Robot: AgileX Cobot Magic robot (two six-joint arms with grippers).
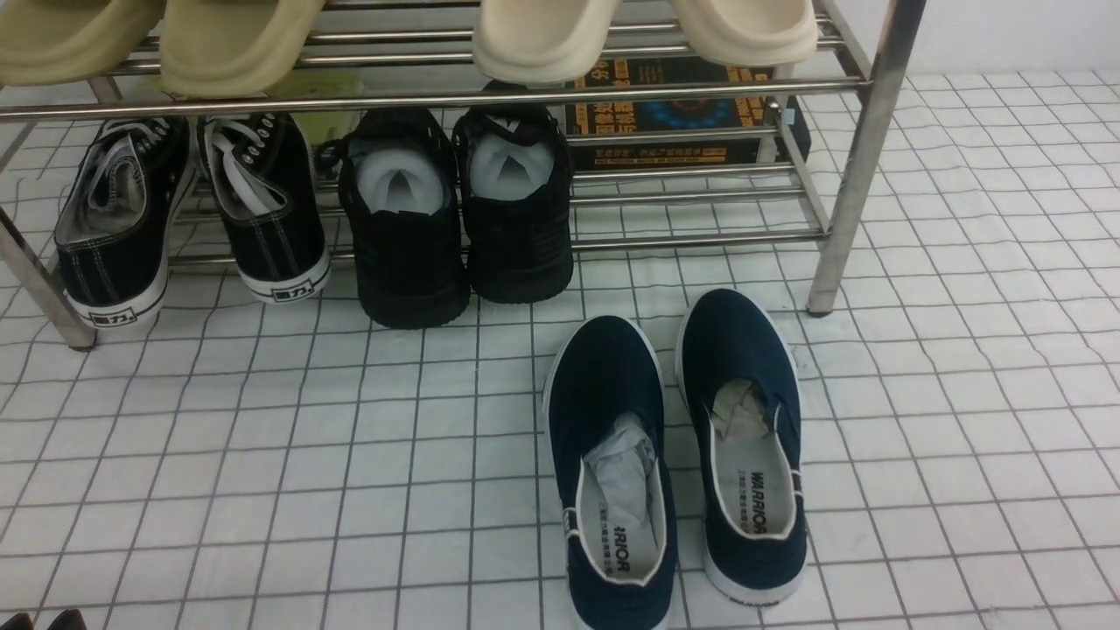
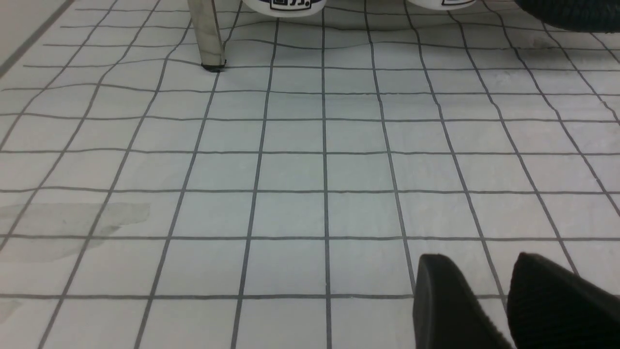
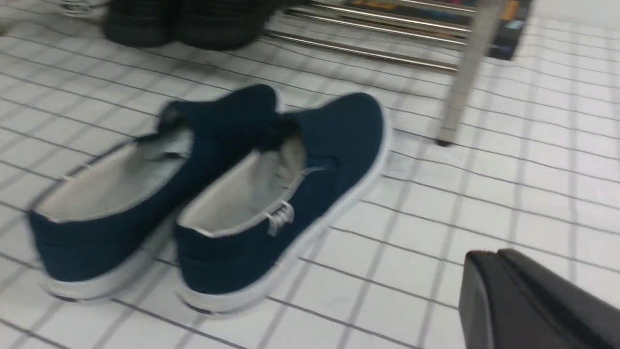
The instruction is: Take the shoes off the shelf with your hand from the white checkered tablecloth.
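Note:
The pair of navy slip-on shoes [image 1: 604,394] stands side by side on the white checkered tablecloth [image 1: 262,455], just in front of the steel shelf [image 1: 862,131], toes toward it. In the right wrist view the shoes [image 3: 339,126] lie apart from my right gripper [image 3: 484,253], which is shut and empty over the cloth [image 3: 508,194] near a shelf leg [image 3: 462,77]. My left gripper [image 2: 479,257] is open and empty above bare cloth [image 2: 290,169], short of the other shelf leg [image 2: 207,34]. Only its tips [image 1: 39,623] show in the front view.
On the shelf's lower tier stand black lace-up sneakers [image 1: 262,210] and all-black shoes with white stuffing [image 1: 402,236]. Beige slippers [image 1: 542,35] sit on the upper tier. A dark printed box [image 1: 674,114] lies behind the shelf.

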